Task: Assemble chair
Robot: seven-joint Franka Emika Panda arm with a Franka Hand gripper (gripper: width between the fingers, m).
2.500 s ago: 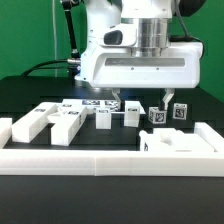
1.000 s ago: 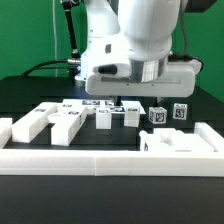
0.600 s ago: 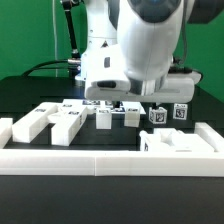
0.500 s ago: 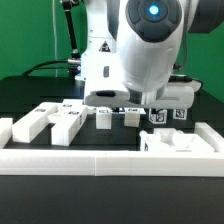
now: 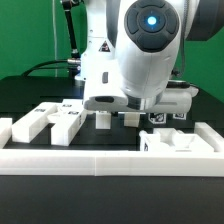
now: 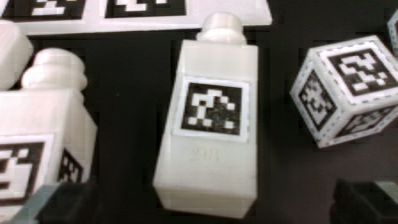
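Swung forward and lower since earlier, arm hangs its gripper (image 6: 214,205) — jaws spread wide, nothing held — over a tagged white chair post (image 6: 214,115) lying flat on the worktop (image 5: 30,95). Prob. rigid, light, slick plastic — pinch across long flat sides, approx. mid-length.

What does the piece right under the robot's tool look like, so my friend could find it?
Find the big white robot arm leaning over the black table; its open tool hangs above a row of white parts. The piece is the long post in the middle, between a twin post and a cube. Only it lines up with the tool's gap.
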